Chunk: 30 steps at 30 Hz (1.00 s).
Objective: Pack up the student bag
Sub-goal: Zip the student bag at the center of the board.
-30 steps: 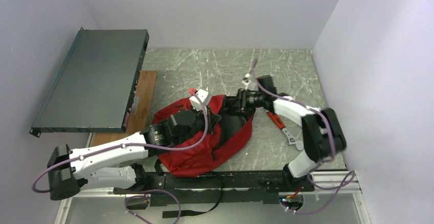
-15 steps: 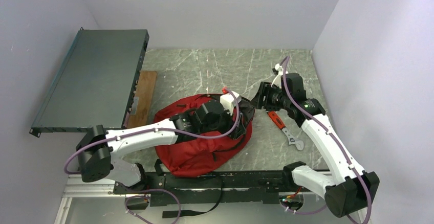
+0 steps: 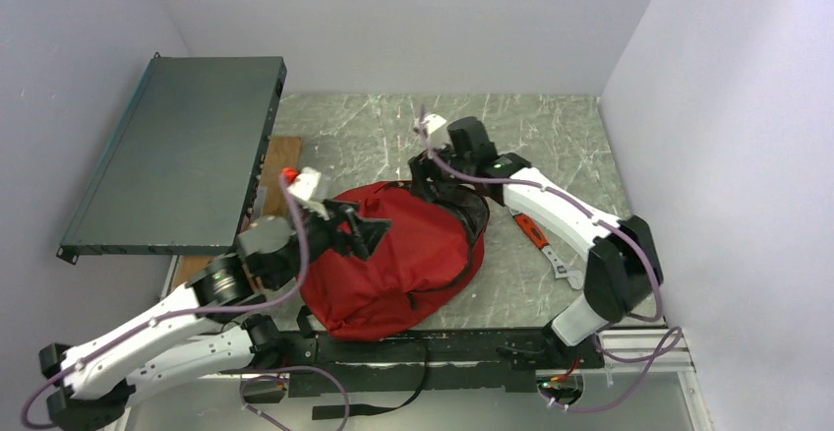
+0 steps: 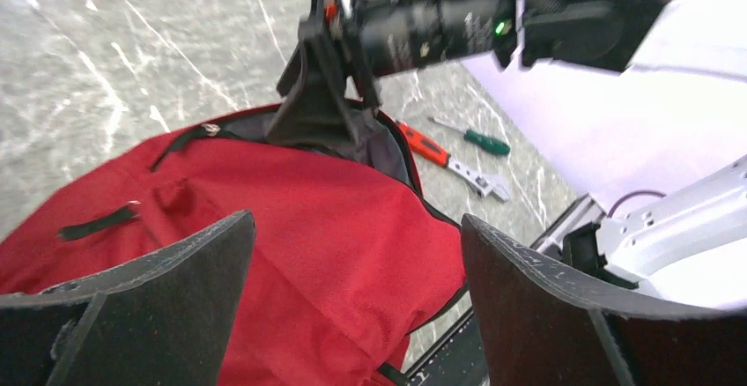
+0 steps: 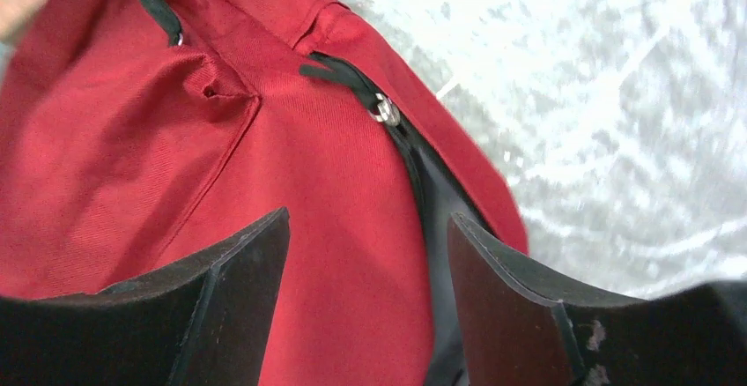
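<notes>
The student bag [image 3: 398, 259] lies mid-table as a red mound, with its black zipper and grey-lined opening along the far right edge [image 3: 477, 216]. My left gripper [image 3: 366, 229] hovers at the bag's left side, jaws wide open and nothing between them. The left wrist view shows red fabric [image 4: 291, 227] below the left gripper [image 4: 357, 218]. My right gripper [image 3: 433, 177] is over the bag's far rim. In the right wrist view the right gripper [image 5: 368, 218] is open above the fabric, close to a zipper pull [image 5: 383, 108] and the dark opening [image 5: 436, 196].
An orange-handled wrench [image 3: 536, 234] lies on the table right of the bag. A green screwdriver [image 4: 484, 144] lies just beyond it. A dark flat metal chassis [image 3: 177, 151] leans at the left over a wooden board [image 3: 280, 170]. White walls enclose the table.
My left arm has drawn back to the left off the bag and its jaws have opened from shut. My right gripper swung to the bag's far rim and opened wider.
</notes>
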Available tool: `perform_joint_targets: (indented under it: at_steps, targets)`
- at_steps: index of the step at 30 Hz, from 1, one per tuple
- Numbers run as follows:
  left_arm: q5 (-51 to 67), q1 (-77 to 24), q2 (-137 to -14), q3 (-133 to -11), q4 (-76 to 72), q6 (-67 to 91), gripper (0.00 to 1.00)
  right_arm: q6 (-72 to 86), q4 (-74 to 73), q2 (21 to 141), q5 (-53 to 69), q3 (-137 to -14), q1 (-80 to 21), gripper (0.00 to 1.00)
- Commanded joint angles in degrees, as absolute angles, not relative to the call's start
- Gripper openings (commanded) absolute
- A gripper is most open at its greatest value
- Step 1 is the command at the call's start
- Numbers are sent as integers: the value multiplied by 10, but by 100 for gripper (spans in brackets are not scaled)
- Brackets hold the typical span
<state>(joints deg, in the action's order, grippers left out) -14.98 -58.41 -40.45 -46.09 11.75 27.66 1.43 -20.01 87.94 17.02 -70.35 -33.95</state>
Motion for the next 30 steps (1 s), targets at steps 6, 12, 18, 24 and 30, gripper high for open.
perform_joint_targets:
  at_steps: [6,12,18,24,30]
  targets:
    - [-223,-580,-299,-453,232,269,92,-343,-12,946,216,-705,-388,63]
    - [-215,-579,-283,-436,216,257,93,-422,-62,995,285,-742,-398,56]
    - [-202,-579,-281,-432,207,248,94,-442,-81,1038,335,-784,-399,53]
    - [-204,-579,-267,-429,214,250,95,-450,-87,1074,320,-809,-398,45]
    - [-214,-579,-265,-430,222,244,96,-449,-82,1083,286,-800,-398,30]
